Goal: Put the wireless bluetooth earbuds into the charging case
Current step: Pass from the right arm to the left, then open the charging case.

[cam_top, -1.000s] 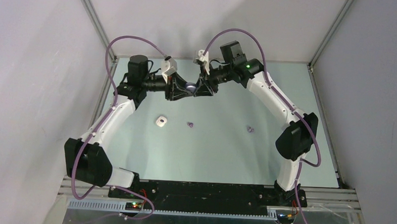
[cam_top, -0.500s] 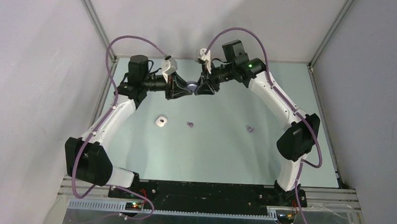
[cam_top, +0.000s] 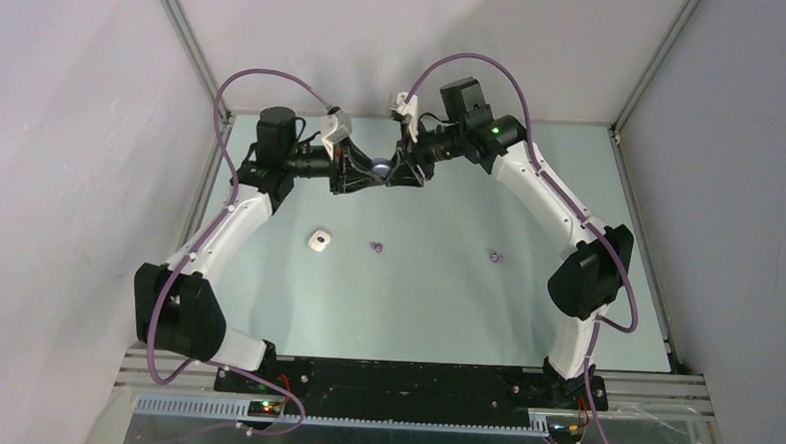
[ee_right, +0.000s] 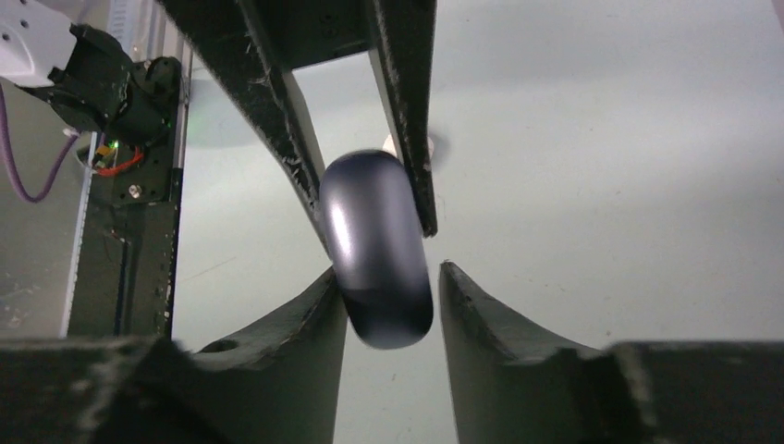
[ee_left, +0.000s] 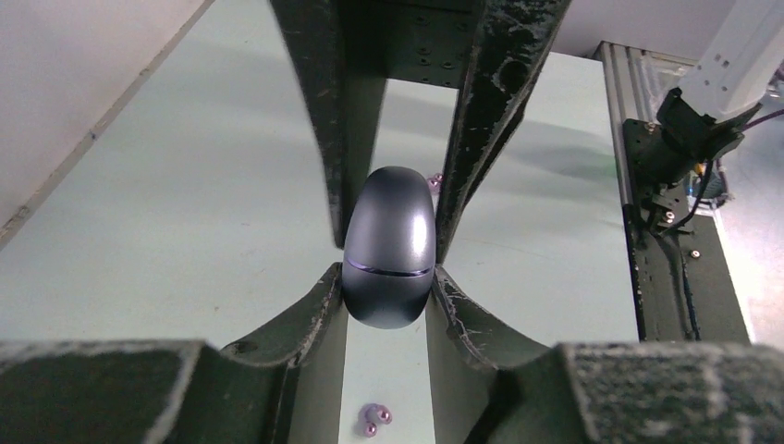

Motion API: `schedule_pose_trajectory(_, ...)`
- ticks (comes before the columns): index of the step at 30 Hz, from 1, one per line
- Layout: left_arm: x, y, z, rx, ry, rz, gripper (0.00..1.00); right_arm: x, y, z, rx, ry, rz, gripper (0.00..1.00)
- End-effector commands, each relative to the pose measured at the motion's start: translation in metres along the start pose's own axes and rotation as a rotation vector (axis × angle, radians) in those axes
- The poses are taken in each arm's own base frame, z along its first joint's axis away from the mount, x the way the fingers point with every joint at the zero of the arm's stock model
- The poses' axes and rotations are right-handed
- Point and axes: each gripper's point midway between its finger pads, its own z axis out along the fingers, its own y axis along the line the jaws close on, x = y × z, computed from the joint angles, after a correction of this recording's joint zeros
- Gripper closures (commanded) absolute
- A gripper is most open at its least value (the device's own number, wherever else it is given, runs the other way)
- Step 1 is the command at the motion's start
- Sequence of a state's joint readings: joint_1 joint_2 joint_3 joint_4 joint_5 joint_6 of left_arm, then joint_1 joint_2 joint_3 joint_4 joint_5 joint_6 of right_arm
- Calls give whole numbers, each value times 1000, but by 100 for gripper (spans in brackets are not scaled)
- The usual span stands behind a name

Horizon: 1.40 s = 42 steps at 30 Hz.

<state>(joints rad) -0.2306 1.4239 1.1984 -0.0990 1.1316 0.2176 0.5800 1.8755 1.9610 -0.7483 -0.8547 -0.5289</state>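
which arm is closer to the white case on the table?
Left. The left arm passes just left of the white case; the right arm stands well off to its right. Both arms' jaws meet at the dark case, farther back.

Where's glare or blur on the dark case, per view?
Left wrist: the case is sharp, with a soft highlight at upper right in frame. Right wrist: bright streak near its left edge, lower end blurred. Top external: it shows only as a tiny glinting dot.
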Motion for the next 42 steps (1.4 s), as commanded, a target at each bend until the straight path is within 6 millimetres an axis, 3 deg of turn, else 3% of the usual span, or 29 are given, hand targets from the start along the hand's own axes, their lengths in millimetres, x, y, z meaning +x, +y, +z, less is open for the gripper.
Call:
schedule_pose_trajectory(1,-16,-9,4,78,-47,53,100,-44,-7,-18,59,-116,33,50)
schedule_pose_trajectory(13,-31,-16,9,172,-170,77,100,-67,-56,-53,121,-264,289,45)
schedule_pose_trajectory(23,-38,-1,15,157,-241,23,100,-80,-58,-73,36,-327,415,43)
schedule_pose_trajectory(29,-41,8,17,104,-273,-54,100,-87,-46,-113,36,-359,388,38)
schedule_pose_trajectory(31,-43,10,17,84,-290,-91,100,-78,-45,-129,96,-342,375,39)
schedule_pose_trajectory(33,-48,11,15,66,-308,-126,100,-51,-52,-144,209,-261,240,41)
schedule_pose_trajectory(34,-51,10,14,58,-315,-133,100,-26,-47,-147,264,-178,267,44)
schedule_pose_trajectory(35,-52,10,14,56,-316,-141,100,-14,-47,-154,306,-114,133,45)
schedule_pose_trajectory(36,-53,7,12,55,-316,-143,100,23,-44,-153,336,-1,178,49)
schedule_pose_trajectory(37,-54,7,11,49,-317,-142,100,36,-41,-159,348,66,74,51)
schedule_pose_trajectory(38,-55,6,9,41,-317,-148,100,72,-38,-159,364,178,114,56)
schedule_pose_trajectory(39,-56,8,7,26,-323,-156,100,82,-31,-161,366,233,63,63)
schedule_pose_trajectory(40,-56,7,4,13,-325,-172,100,110,-32,-162,398,322,91,66)
schedule_pose_trajectory(41,-57,9,2,-5,-333,-181,100,105,-34,-163,454,309,76,69)
schedule_pose_trajectory(42,-56,8,-2,-19,-334,-192,100,130,-35,-163,510,363,134,70)
